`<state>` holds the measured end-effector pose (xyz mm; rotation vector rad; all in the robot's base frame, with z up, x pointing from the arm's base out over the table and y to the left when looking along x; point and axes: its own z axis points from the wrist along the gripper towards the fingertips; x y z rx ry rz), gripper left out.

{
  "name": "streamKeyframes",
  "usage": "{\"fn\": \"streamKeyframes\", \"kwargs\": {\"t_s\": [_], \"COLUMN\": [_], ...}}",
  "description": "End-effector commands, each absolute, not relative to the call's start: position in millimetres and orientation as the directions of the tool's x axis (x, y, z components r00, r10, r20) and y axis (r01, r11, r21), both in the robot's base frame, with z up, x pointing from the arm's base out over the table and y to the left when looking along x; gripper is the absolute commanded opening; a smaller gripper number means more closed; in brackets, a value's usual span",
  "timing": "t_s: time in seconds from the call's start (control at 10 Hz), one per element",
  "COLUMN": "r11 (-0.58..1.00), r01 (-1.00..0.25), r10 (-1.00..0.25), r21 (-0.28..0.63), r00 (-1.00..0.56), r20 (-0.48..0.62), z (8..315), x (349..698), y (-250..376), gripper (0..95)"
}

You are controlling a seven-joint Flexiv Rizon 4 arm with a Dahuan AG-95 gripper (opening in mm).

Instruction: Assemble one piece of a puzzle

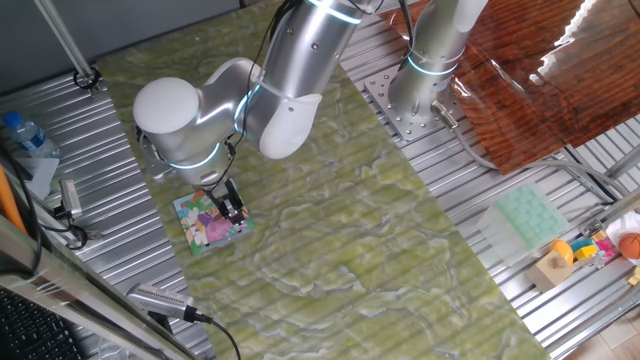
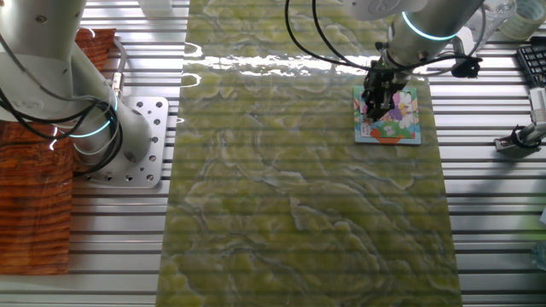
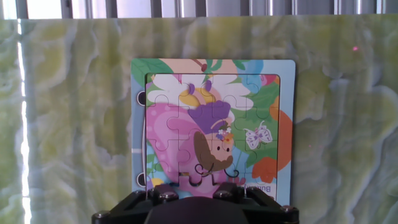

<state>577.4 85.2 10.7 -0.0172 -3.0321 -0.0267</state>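
Arm reaches low over the counter (image 1: 380, 250), whose top is a green marbled mat. The puzzle (image 1: 211, 221) lies flat on that mat near its edge, teal border showing around a pink, white and yellow cartoon picture. The claw (image 1: 234, 211) stands directly over the puzzle, pointing down onto its picture area; from the one fixed view its black tips sit on or just above the board's far-right part. In the other fixed view the claw (image 2: 376, 95) covers the left half of the puzzle (image 2: 399, 118), with the arm's body above it. Hand view: the puzzle (image 3: 214, 124) fills the centre, with the dark claw housing at the bottom edge, touching or just over the board's near border. In that view a small gap shows in the picture near the bottom, right by the claw housing. The piece cannot be made out apart from the rest of the picture in any view, so I cannot tell whether it is seated, held or hidden under the tips. Claw state: cannot tell; the tips look close together in the one fixed view, but no view shows them clearly.
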Motion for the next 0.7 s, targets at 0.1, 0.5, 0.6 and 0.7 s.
{"fn": "streamKeyframes", "kwargs": {"t_s": [0.1,0.5,0.6,0.7], "r11": [1.0,1.0,1.0,1.0], "r01": [0.012,0.01,0.008,0.008], "r10": [0.01,0.008,0.006,0.006], "r21": [0.016,0.017,0.016,0.016], "r00": [-0.994,-0.994,-0.994,-0.994], "r20": [0.111,0.111,0.111,0.111], "z": [11.2,12.0,11.7,11.2], "x": [577.0,578.4,578.6,578.7], "y": [85.4,85.9,85.9,85.9], "gripper": [0.0,19.0,19.0,19.0]}}
